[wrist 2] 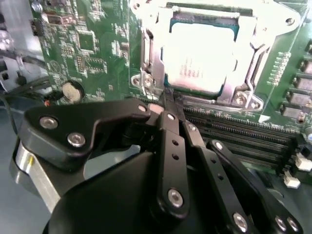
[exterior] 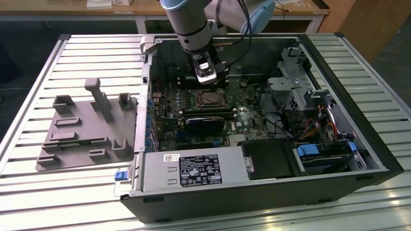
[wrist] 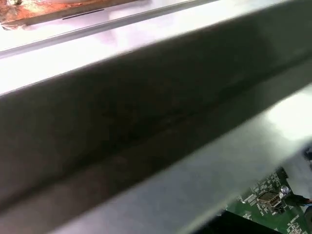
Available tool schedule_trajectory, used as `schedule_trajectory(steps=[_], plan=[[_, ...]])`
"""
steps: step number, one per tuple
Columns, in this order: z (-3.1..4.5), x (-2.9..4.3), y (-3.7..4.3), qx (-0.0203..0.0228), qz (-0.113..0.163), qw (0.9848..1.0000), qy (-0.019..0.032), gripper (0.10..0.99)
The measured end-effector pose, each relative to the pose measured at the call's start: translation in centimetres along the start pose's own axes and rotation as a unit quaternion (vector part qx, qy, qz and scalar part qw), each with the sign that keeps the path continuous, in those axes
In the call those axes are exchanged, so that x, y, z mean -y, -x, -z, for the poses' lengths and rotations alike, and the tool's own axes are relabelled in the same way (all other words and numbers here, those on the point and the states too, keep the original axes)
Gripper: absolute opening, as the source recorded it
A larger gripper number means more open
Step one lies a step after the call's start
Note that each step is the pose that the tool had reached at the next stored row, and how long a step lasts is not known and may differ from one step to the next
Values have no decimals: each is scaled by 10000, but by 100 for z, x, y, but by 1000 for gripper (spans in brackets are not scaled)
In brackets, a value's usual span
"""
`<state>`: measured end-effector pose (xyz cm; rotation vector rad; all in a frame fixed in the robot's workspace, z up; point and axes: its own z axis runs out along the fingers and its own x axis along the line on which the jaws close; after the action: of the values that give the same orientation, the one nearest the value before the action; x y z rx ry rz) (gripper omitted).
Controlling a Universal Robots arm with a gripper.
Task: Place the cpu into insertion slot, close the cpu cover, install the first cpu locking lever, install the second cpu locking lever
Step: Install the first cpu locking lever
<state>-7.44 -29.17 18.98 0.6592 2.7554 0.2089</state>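
The gripper (wrist 2: 170,100) sits nearest the lens in the second wrist view. Its jaws are drawn together to a narrow tip with no part held between them, and the tip rests at the near edge of the socket. Whether it touches the metal there cannot be told.

Just beyond the tip lies the cpu (wrist 2: 201,58), seated flat inside the insertion slot (wrist 2: 232,90), its pale metal top glaring under the light. The cpu cover (wrist 2: 155,58) appears to lie down around the chip as a silver frame; whether it is fully latched cannot be told, though a locking lever can be seen lying along the socket's left edge. Long black memory slots (wrist 2: 243,131) run alongside the socket on the green motherboard (wrist 2: 92,44).

In the exterior view the arm (exterior: 192,29) reaches down into the open computer case (exterior: 334,72), the gripper (exterior: 207,79) just above the socket (exterior: 209,98). A grey fixture block (exterior: 90,127) lies on the slatted table (exterior: 38,77), at the exterior view's left of the case.

Handling judgement: the chip is light, rigid and smooth-topped, with a fragile contact side; edge hold only. The cover is thin, stiff sheet metal, best pressed at its rim, clear of the chip face.
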Motion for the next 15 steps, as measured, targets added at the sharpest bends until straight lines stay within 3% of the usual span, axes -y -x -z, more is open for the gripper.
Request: schedule_trajectory(steps=[7,15], plan=[[31,-6,10,0,-1,10000,0,106],[205,-45,56,0,-1,10000,1,106]])
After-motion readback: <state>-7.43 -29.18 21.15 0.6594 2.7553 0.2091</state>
